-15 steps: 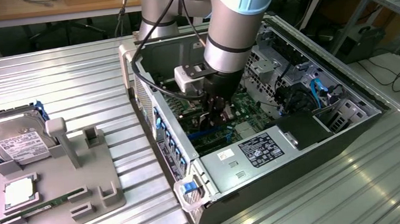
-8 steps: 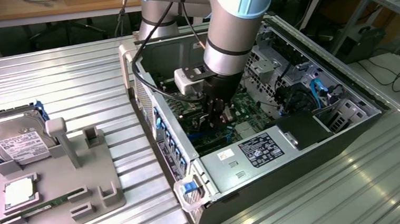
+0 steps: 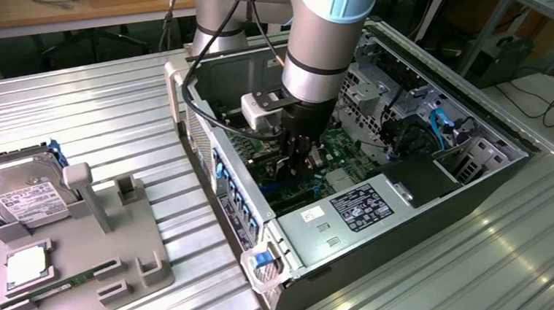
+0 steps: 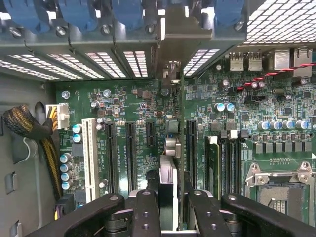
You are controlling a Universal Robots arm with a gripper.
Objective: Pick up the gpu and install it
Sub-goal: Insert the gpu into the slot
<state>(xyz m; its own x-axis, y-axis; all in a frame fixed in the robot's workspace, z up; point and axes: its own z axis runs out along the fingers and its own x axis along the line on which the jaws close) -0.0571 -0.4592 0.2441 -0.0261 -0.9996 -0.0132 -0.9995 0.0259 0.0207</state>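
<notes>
While it reaches inside the computer case, the gripper clamps the gpu above the motherboard

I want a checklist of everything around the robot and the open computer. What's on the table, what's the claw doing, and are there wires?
Surface: ribbed metal table carrying the open computer case and a grey parts tray.
Job's things: gpu held edge-on between the fingers above the motherboard, near the expansion slots.
Clutter: silver hard drive, a memory stick and a square chip on the tray.
Grippers: gripper inside the case, closed on the gpu.
Cables: braided yellow-black bundle; blue cable; black cable on the arm.
Surroundings: benches and floor cables behind.
</notes>
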